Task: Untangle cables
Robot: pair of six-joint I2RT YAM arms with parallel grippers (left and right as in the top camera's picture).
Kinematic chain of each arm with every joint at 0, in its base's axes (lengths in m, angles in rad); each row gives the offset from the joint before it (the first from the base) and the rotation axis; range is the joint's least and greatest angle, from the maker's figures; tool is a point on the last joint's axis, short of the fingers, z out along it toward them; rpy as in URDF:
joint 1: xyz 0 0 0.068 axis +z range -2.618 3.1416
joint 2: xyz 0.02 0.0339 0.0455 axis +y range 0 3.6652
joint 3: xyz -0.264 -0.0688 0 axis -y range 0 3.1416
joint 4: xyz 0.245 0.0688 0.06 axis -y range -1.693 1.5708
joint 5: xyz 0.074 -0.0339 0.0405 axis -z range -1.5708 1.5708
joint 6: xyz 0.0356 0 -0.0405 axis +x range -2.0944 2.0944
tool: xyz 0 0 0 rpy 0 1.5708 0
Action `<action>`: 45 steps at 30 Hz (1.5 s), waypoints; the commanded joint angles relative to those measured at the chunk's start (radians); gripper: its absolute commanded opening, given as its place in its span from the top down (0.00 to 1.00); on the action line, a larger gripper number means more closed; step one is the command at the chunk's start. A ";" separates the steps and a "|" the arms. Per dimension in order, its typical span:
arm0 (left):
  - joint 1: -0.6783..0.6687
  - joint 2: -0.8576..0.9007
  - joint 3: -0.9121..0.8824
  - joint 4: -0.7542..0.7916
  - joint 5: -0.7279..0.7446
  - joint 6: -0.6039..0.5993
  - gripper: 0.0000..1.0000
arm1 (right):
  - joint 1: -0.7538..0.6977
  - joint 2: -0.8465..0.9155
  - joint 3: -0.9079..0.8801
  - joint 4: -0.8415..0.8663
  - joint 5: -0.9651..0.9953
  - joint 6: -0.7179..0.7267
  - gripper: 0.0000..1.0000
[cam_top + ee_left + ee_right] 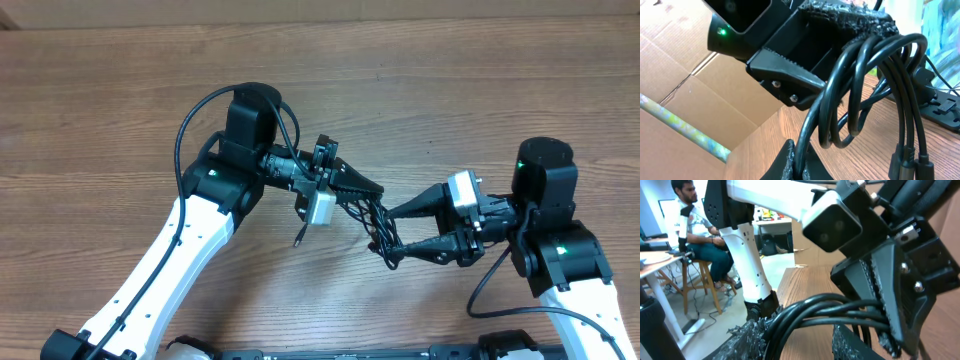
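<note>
I see wood-grain table [100, 80] filling the overhead frame. Cardboard box [685, 65] upper left in left wrist view. Right wrist view, left side: man [692, 220] on stool [715, 290] at desk [652, 260], pale floor [725, 320].

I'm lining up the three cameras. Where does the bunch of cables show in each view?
Overhead: cables just right of centre, slightly low.
Left wrist: cables looping down the right half.
Right wrist: cables running across the bottom middle.
Shared landmark: the wooden table, under them in every view.
</note>
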 commanded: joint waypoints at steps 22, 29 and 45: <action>-0.003 0.003 0.016 0.008 0.044 -0.006 0.96 | 0.005 0.060 0.006 -0.062 0.095 -0.004 0.96; -0.003 0.003 0.016 0.007 0.035 -0.025 0.96 | 0.005 0.066 0.006 0.013 0.045 -0.003 0.96; -0.003 0.003 0.016 -0.130 0.017 -0.098 0.96 | 0.005 0.066 0.006 0.416 0.026 0.295 0.96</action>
